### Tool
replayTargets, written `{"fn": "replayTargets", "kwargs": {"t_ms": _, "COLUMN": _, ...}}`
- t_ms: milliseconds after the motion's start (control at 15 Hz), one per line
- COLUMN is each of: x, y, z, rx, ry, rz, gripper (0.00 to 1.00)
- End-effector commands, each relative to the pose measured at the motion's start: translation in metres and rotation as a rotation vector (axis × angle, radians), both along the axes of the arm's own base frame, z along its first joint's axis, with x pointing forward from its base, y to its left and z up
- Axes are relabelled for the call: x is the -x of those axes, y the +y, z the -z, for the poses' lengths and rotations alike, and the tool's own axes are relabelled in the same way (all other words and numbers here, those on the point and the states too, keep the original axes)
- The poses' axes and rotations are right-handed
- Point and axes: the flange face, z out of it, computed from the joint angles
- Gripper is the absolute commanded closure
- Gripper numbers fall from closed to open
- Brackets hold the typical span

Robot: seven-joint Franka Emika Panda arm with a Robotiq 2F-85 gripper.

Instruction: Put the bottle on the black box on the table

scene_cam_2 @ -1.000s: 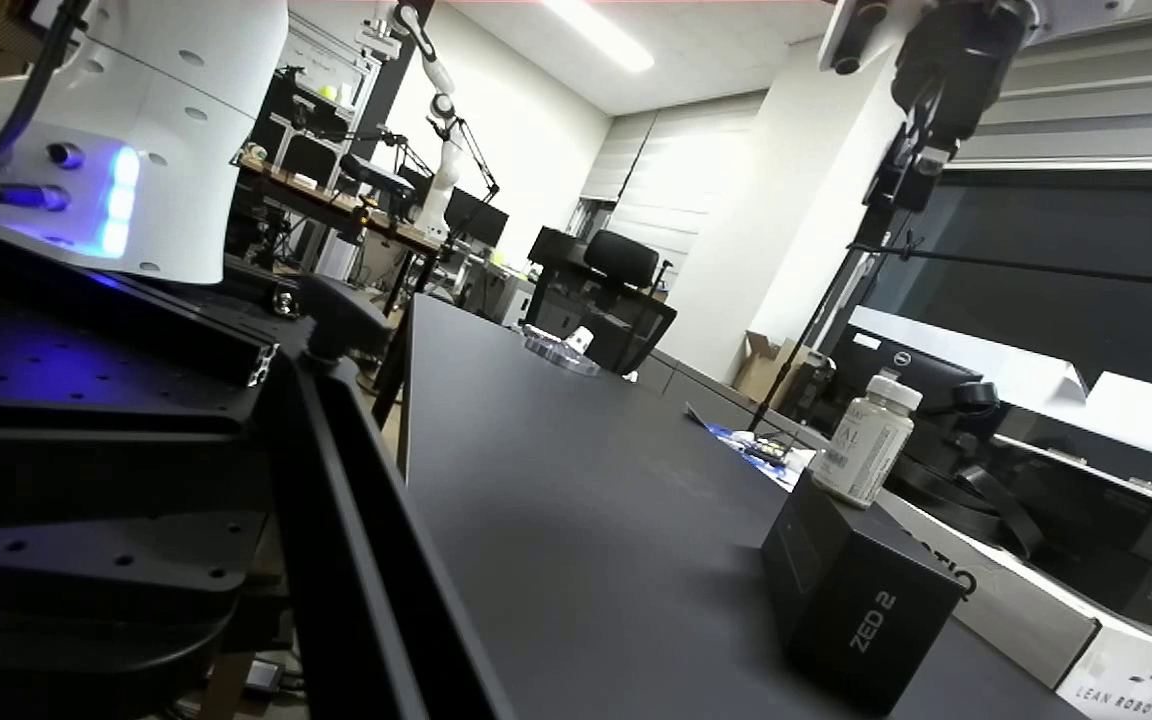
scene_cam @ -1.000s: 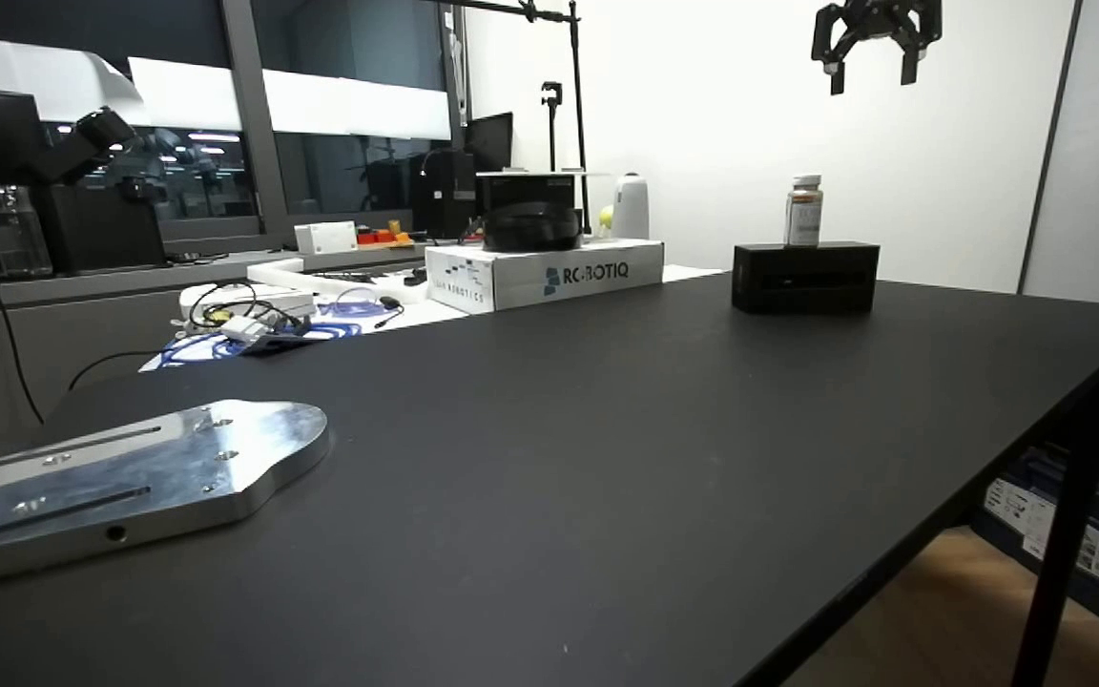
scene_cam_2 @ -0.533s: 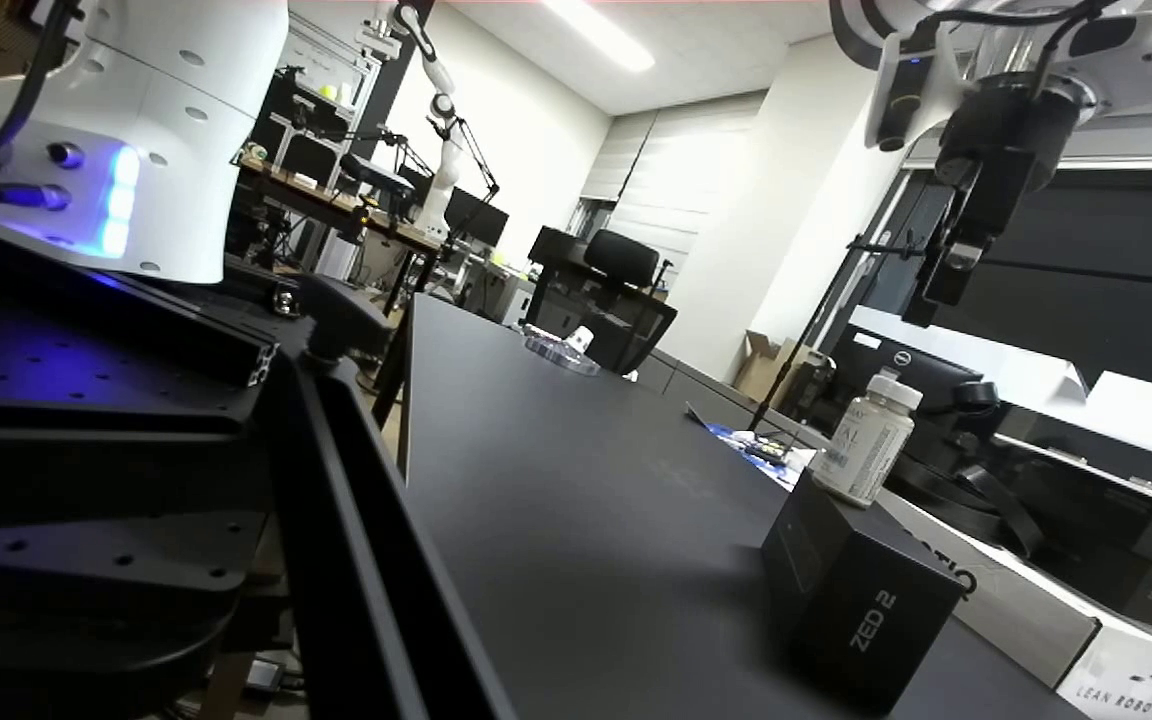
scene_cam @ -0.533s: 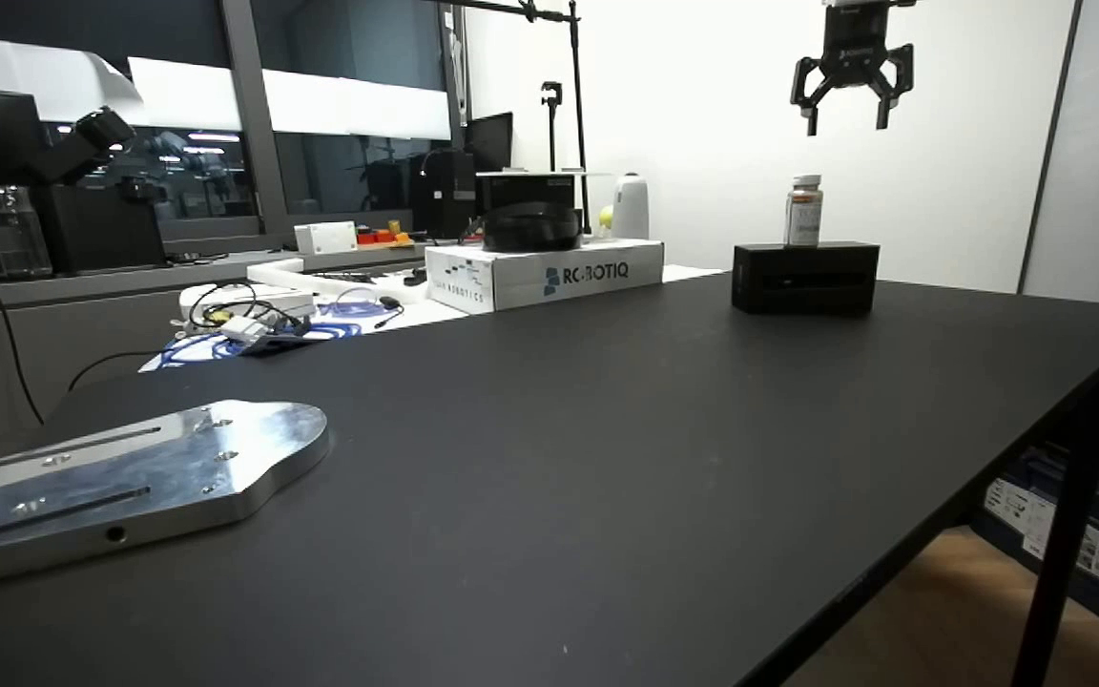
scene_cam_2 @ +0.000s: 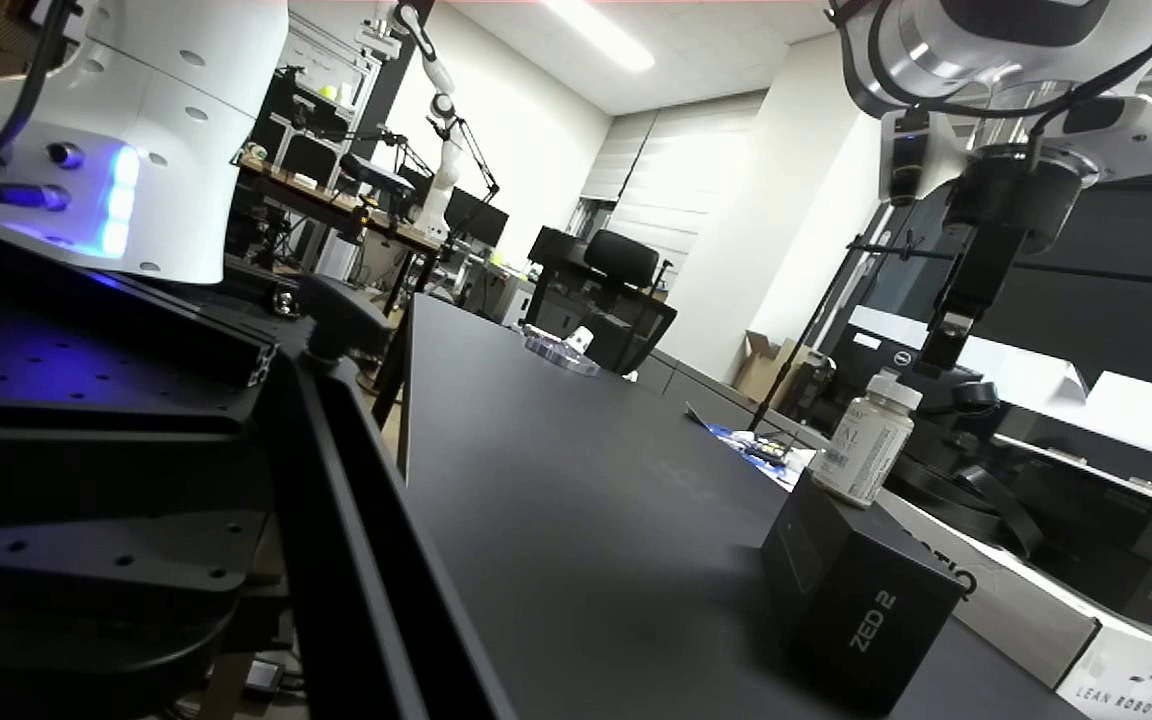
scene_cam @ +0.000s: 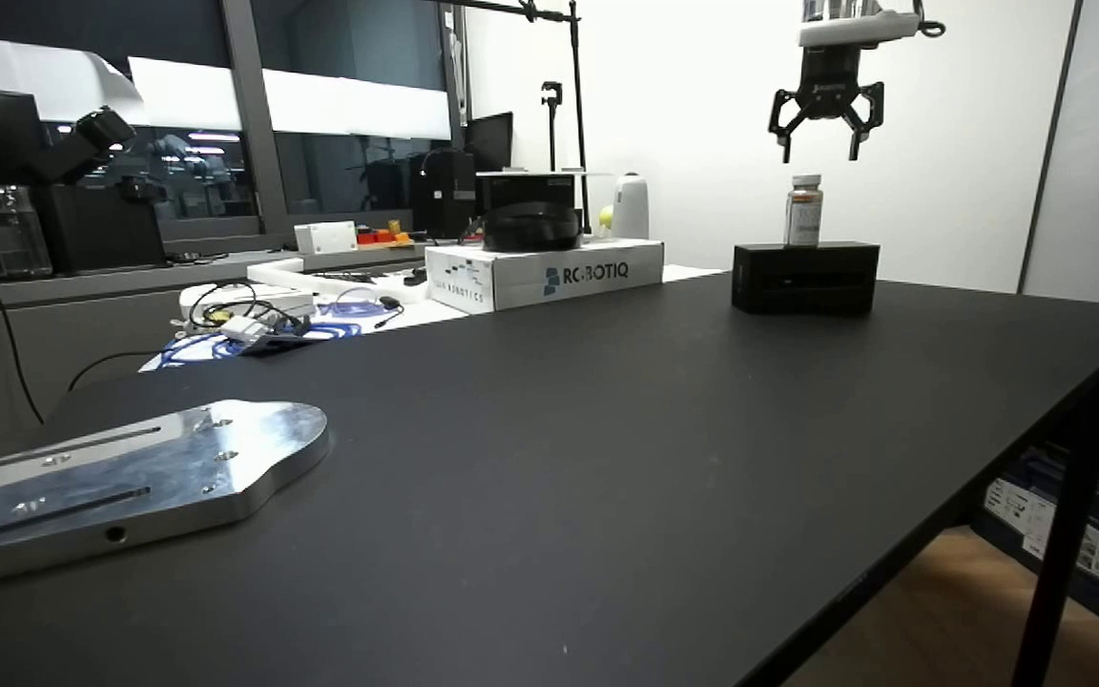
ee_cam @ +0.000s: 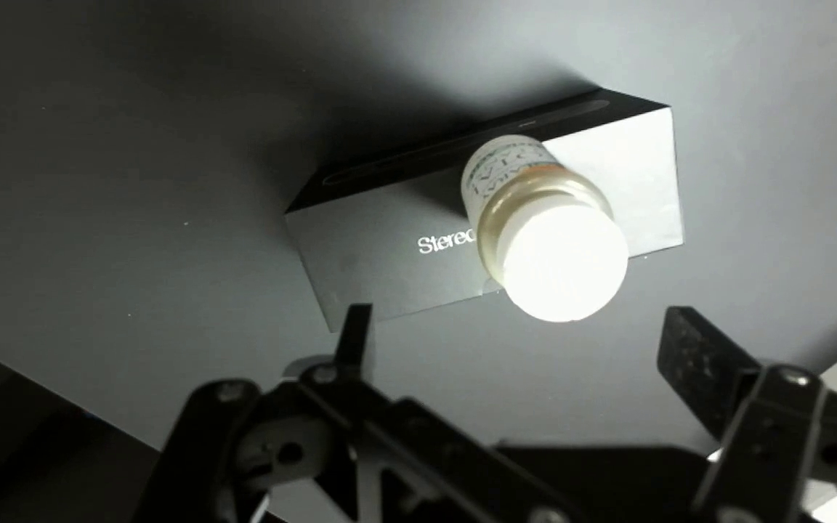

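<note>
The fingers [ee_cam: 702,367] had dropped nearer the bottle [scene_cam: 804,215], spread and empty; I feared an off-centre descent could knock it off the box [scene_cam: 805,281].

Matte black table [scene_cam: 588,458], on it 1 black box [scene_cam: 804,281], 1 metal plate [scene_cam: 158,463] well apart

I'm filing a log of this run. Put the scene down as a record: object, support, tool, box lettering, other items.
Object: bottle, white-capped, upright
Support: top of the black box, which stands on the table
Tool: gripper, open, above the bottle, not touching it
Box lettering: ZED 2 on an end face; lettering on top partly hidden by the bottle
Other items: metal plate on the table, apart from the black box; white box with dark lettering
</note>
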Motion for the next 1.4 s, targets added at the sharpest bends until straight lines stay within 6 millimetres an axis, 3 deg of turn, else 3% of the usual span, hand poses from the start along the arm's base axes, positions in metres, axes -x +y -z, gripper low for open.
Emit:
{"fn": "replayTargets", "kwargs": {"t_ms": 0, "x": -0.009, "y": -0.006, "z": 0.007, "rx": -0.007, "ry": 0.002, "rz": 0.046, "gripper": 0.00}}
{"fn": "replayTargets", "kwargs": {"t_ms": 733, "x": -0.013, "y": 0.004, "z": 0.041, "rx": -0.024, "ry": 0.055, "rz": 0.031, "gripper": 0.00}}
{"fn": "replayTargets", "kwargs": {"t_ms": 800, "x": -0.013, "y": 0.005, "z": 0.045, "rx": -0.029, "ry": 0.060, "rz": 0.031, "gripper": 0.25}}
{"fn": "replayTargets", "kwargs": {"t_ms": 867, "x": -0.013, "y": 0.007, "z": 0.047, "rx": -0.030, "ry": 0.068, "rz": 0.029, "gripper": 0.26}}
{"fn": "replayTargets", "kwargs": {"t_ms": 1067, "x": -0.012, "y": 0.014, "z": 0.047, "rx": -0.042, "ry": 0.090, "rz": 0.008, "gripper": 0.47}}
{"fn": "replayTargets", "kwargs": {"t_ms": 1267, "x": -0.003, "y": 0.029, "z": 0.028, "rx": -0.053, "ry": 0.167, "rz": -0.053, "gripper": 0.69}}
{"fn": "replayTargets", "kwargs": {"t_ms": 1333, "x": 0.000, "y": 0.036, "z": 0.020, "rx": -0.056, "ry": 0.176, "rz": -0.068, "gripper": 0.69}}
